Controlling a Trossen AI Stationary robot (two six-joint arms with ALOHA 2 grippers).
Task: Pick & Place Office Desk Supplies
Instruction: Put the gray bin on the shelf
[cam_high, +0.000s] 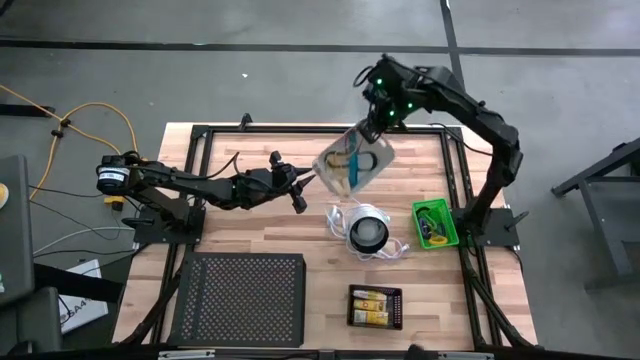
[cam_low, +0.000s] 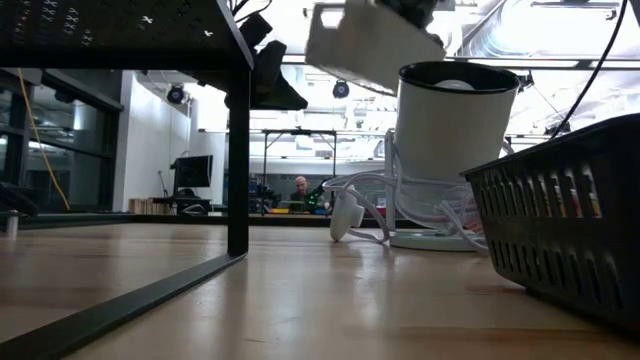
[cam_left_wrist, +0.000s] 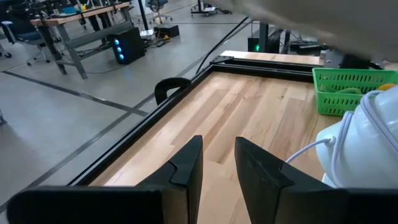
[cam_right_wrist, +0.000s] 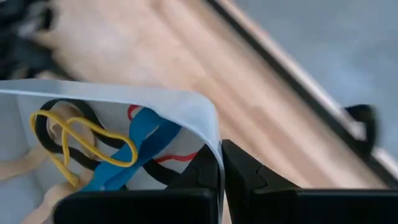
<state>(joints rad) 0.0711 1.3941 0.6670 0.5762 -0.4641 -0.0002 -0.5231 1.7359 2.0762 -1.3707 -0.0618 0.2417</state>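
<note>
Supplies are in more than one place. Yellow-and-white packs (cam_high: 374, 306) lie in the black tray (cam_high: 353, 292) at the near edge of the table, and some small pieces (cam_high: 433, 225) sit in the green tray (cam_high: 419, 212) on the right. Bands and cords (cam_right_wrist: 93, 146), yellow, blue, black and red, lie in the clear tray (cam_high: 370, 157), which is lifted off the table.

The right gripper (cam_right_wrist: 221, 165) holds this clear tray by its rim, the two fingers pressed together on the thin wall. The tray hangs tilted above the far middle of the table, its long axis running from the gripper toward the left arm.

The left gripper (cam_high: 297, 190) waits well above the table, just beside the tray's lower end, its fingers (cam_left_wrist: 186, 168) a little apart and holding nothing. It is the nearer one to that free end. The white round object (cam_high: 368, 232) with its cord stands near, between the raised tray and the black tray.

I judge that the next move depends on the tilt: the bands would slide toward the lower end, on the left arm's side.
</note>
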